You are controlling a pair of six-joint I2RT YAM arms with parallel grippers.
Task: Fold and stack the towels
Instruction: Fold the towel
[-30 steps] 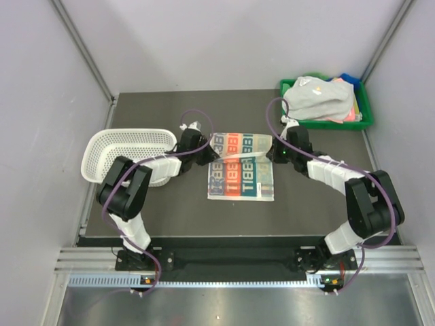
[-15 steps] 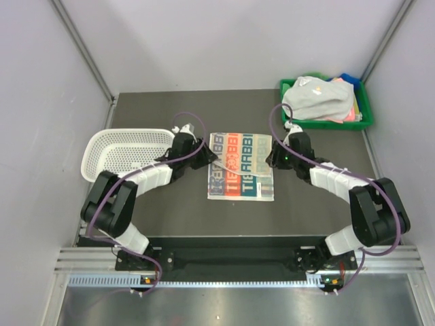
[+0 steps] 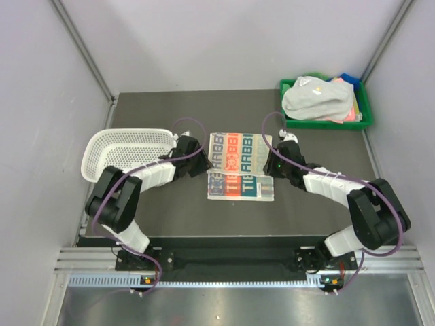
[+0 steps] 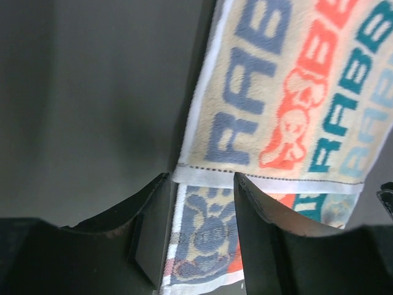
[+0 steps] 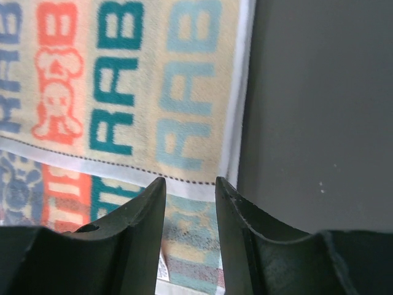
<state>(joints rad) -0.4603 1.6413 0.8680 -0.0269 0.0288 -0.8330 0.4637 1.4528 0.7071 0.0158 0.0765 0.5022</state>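
The left gripper (image 4: pixel 201 184) has its two dark fingers spread apart, and nothing is pinched between them. Its tips sit at the left end of a stitched white hem on the lettered towel (image 4: pixel 276 104). The right gripper (image 5: pixel 189 183) is also spread and holds nothing, with its tips at the right end of the same hem.

The towel lies flat in the middle of the dark table (image 3: pixel 170 210), between the two grippers. It is cream with rows of blue, orange and teal letters and has a white border. Its far part is folded over toward the near side, so the hem runs left to right across the lower layer. A strip of that lower layer shows on the near side.

A white perforated basket (image 3: pixel 126 146) stands well to the left. A green tray (image 3: pixel 333 125) sits at the far right corner. It holds a heap with a crumpled grey towel (image 3: pixel 314 102) on top and a blue towel (image 3: pixel 349 78) behind it.
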